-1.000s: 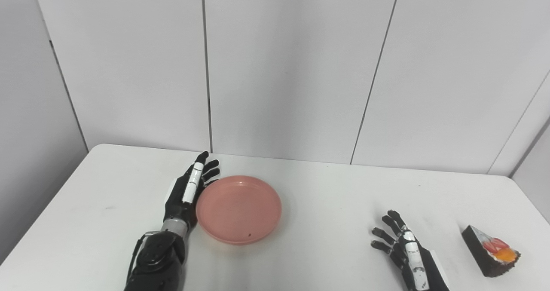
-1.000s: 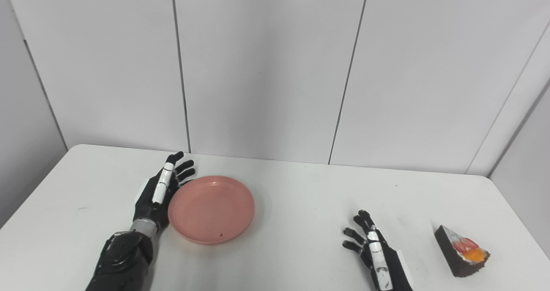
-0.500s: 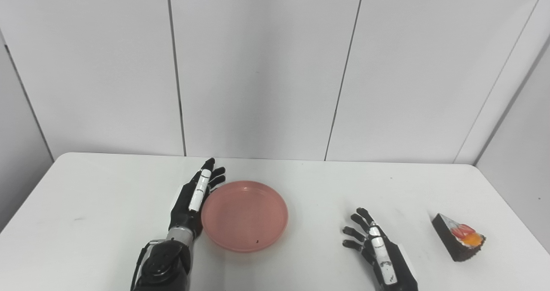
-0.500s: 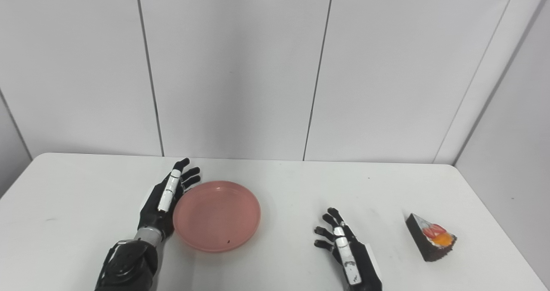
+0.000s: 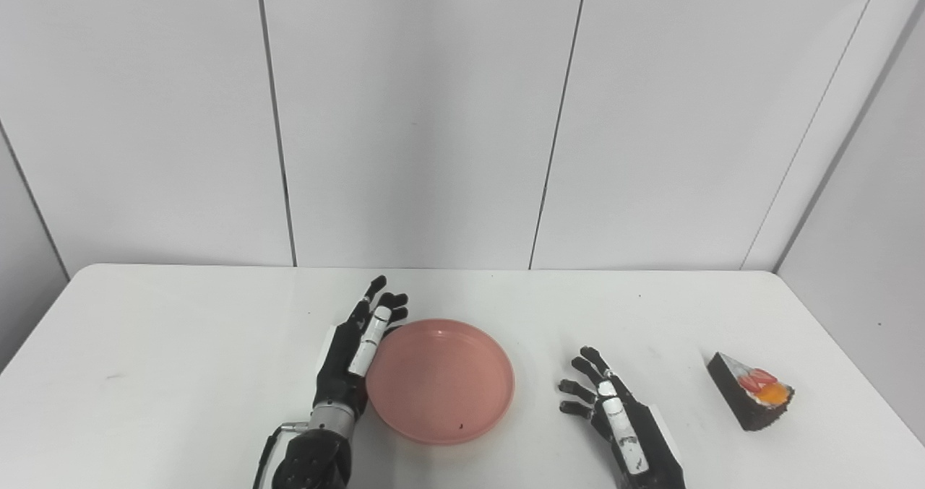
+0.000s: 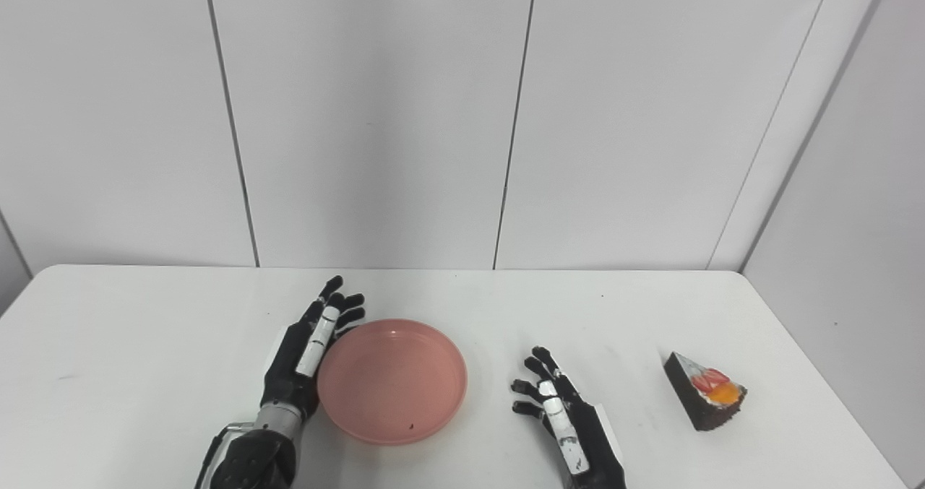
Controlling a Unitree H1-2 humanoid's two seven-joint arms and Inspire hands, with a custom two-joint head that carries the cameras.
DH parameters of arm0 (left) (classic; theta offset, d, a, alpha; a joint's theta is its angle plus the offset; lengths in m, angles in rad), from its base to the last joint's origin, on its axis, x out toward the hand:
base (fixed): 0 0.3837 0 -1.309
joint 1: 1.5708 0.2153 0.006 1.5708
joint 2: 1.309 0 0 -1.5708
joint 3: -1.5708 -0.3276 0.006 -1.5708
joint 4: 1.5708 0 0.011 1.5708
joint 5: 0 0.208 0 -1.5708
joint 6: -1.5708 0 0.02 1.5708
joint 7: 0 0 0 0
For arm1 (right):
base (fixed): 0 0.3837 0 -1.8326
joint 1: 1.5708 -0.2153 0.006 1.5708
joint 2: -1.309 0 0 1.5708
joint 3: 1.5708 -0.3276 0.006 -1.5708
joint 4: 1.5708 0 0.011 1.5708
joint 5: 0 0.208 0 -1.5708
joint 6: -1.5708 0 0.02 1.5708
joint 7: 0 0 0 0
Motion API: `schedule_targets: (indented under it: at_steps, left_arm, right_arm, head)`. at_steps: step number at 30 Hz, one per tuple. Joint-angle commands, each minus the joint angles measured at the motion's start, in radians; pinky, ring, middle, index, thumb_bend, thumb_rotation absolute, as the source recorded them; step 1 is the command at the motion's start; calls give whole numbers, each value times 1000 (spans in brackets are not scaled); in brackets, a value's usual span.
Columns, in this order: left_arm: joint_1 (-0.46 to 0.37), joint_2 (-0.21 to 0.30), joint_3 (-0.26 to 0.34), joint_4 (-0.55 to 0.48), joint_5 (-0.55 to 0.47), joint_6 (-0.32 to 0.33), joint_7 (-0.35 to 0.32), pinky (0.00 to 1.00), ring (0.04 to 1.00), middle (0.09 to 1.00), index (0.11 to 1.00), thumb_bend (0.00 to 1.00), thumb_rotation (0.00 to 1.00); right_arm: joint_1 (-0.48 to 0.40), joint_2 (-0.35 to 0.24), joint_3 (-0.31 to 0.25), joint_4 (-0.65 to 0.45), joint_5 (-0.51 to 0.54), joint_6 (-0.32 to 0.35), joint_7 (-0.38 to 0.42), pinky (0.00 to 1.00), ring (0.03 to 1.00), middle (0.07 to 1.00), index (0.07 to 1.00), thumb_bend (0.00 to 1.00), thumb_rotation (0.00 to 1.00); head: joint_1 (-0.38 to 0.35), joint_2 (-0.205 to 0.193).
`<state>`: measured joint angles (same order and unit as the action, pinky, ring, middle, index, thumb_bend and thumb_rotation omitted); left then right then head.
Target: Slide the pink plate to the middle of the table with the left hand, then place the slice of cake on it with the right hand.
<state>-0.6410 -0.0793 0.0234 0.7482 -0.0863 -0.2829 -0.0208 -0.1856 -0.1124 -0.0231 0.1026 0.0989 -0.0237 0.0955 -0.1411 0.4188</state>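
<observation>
The pink plate (image 5: 441, 381) lies empty on the white table (image 5: 181, 344), near its middle. My left hand (image 5: 358, 348) is open with straight fingers, edge-on against the plate's left rim. My right hand (image 5: 614, 420) is open and empty, fingers spread, resting near the front edge to the right of the plate and apart from it. The slice of cake (image 5: 750, 400), dark with white icing and red and orange fruit on top, sits at the table's right side, well right of my right hand. The plate (image 6: 392, 381) and cake (image 6: 704, 400) also show in the right eye view.
White wall panels stand behind the table's far edge. The table's right edge runs close to the cake. Bare tabletop lies left of my left hand.
The camera has swung to the right. My left hand and the plate against it have moved right towards the table's middle. The right hand and cake stay where they were.
</observation>
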Motion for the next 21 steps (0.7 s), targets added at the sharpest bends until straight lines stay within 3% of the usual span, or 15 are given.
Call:
schedule_targets:
  at_steps: [1,4,6,8,11,13,17,20,21]
  left_arm:
    - [22,-12,-12,38,16,-18,-2,760,817,817,907,595,796]
    - [23,-14,-15,42,21,-32,-2,770,824,822,914,581,795]
    - [26,-16,-16,40,26,-38,2,771,827,825,916,578,794]
    - [28,-15,-18,34,29,-36,3,769,824,826,916,577,789]
    - [28,-12,-19,35,30,-34,3,761,815,823,911,572,775]
    - [27,-11,-20,37,33,-30,8,752,808,816,900,570,769]
    - [23,-6,-18,47,30,-24,5,743,798,809,902,568,761]
    - [23,-2,-16,41,28,-21,5,747,799,811,909,558,762]
    - [21,0,-14,48,27,-28,4,744,799,812,909,560,764]
  right_arm:
    - [7,0,9,38,-15,-12,3,715,778,893,896,827,916]
    - [9,-6,10,48,-43,-59,-4,717,780,893,894,786,907]
    - [22,-3,0,16,-42,-76,-10,714,778,889,890,772,890]
    - [34,-18,-9,-42,-83,-140,-30,715,788,898,901,779,913]
    - [23,-72,-33,-79,-235,-236,-102,714,798,900,911,792,941]
    - [11,-114,-49,-106,-360,-262,-153,705,800,894,910,814,927]
    - [4,-177,-64,-217,-590,-220,-218,667,796,892,890,786,870]
    - [6,-197,-84,-320,-674,-110,-201,646,808,891,876,817,844]
    - [5,-201,-90,-347,-692,-79,-192,649,814,887,864,803,781]
  head:
    - [-1,-5]
    - [4,-12]
    - [13,-7]
    - [17,-9]
    - [12,-9]
    - [7,-11]
    - [-15,-14]
    - [-39,-17]
    - [-39,-17]
